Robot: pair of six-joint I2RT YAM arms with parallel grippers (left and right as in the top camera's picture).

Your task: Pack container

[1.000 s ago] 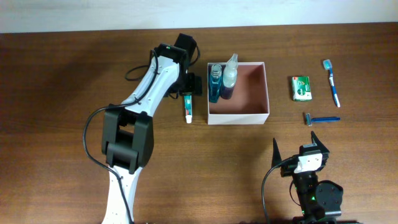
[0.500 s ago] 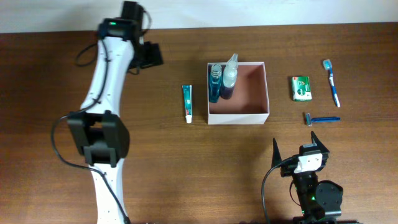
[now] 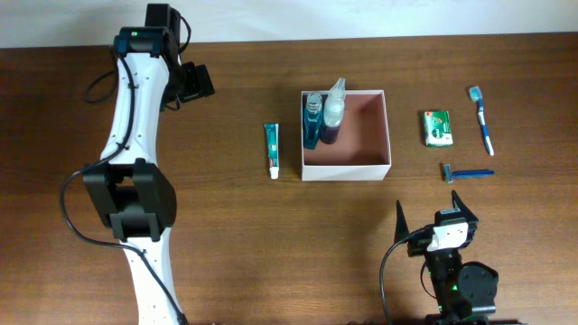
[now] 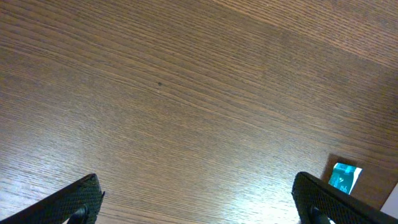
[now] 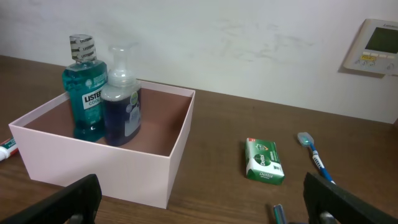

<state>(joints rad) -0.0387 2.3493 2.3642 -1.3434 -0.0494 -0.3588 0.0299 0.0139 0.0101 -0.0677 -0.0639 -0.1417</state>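
My desk (image 3: 271,244), from above
The container (image 3: 346,170) sits centre, a mouthwash bottle (image 3: 312,122) and a pump bottle (image 3: 333,108) standing in its left side. A toothpaste tube (image 3: 272,150) lies left of it; right of it lie a packet (image 3: 438,127), a toothbrush (image 3: 481,120) farther right, a razor (image 3: 467,171) nearer me.

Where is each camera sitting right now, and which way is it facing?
Overhead: above the table, looking straight down; shows left gripper far-left, right gripper near edge.
Left wrist: behind the left gripper, facing down at bare wood; open fingertips in bottom corners.
Right wrist: low at the near edge, facing the back wall; open fingertips in bottom corners.
Shared: overhead and right wrist show the container and green packet; overhead and left wrist, the toothpaste tube.
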